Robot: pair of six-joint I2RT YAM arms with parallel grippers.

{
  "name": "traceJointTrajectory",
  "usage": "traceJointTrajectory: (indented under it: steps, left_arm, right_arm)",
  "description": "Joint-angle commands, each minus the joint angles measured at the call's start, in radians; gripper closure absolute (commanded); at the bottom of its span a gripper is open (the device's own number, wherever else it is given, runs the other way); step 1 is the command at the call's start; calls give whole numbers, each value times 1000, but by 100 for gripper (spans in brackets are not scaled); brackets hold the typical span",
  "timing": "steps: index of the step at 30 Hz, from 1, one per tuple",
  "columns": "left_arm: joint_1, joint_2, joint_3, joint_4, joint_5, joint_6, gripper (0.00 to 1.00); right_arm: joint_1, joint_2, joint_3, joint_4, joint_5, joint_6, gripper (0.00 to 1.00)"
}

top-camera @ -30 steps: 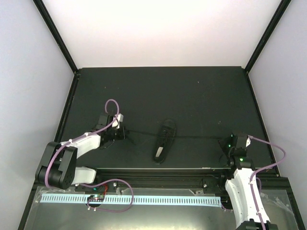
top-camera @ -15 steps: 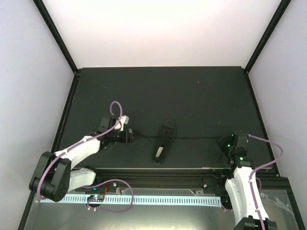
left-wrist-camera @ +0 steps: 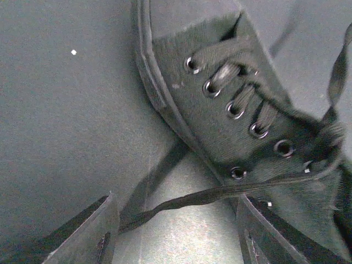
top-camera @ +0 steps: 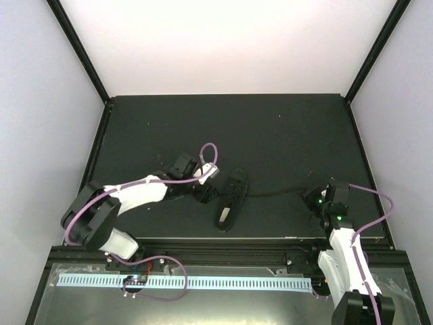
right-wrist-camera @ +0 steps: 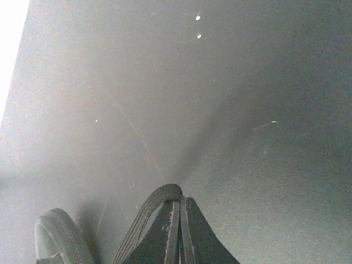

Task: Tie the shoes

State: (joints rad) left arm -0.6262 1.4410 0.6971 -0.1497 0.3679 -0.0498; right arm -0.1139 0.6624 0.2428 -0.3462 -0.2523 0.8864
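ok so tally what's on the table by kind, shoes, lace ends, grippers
shoe: 1
lace ends: 2 (left lace end, right lace end)
grippers: 2 (left gripper, right gripper)
total: 5

Room around the shoe
Beyond the shoe (top-camera: 231, 200) I have bare table (top-camera: 270, 128); left of it my left gripper (top-camera: 207, 193) crowds in, and to its right a lace (top-camera: 277, 193) stretches across.
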Motion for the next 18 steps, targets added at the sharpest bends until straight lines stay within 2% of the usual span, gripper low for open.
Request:
traceJointTrajectory:
  steps: [1,11,15,18]
  left_arm:
    - [-22,79,50,-19,8,118,40]
    - [-39,167,69,8,25,149,41]
    - [-39,202,87,19,6,150,52]
    - [-38,197,85,47,19,146,71]
  right_arm:
    - [-7,4,21,51,-44,-20,98]
    - [-7,39,23,87,-71,-18,98]
    - [-7,47,21,90,-73,-22,98]
    - [-7,47,20,91,-70,-24,98]
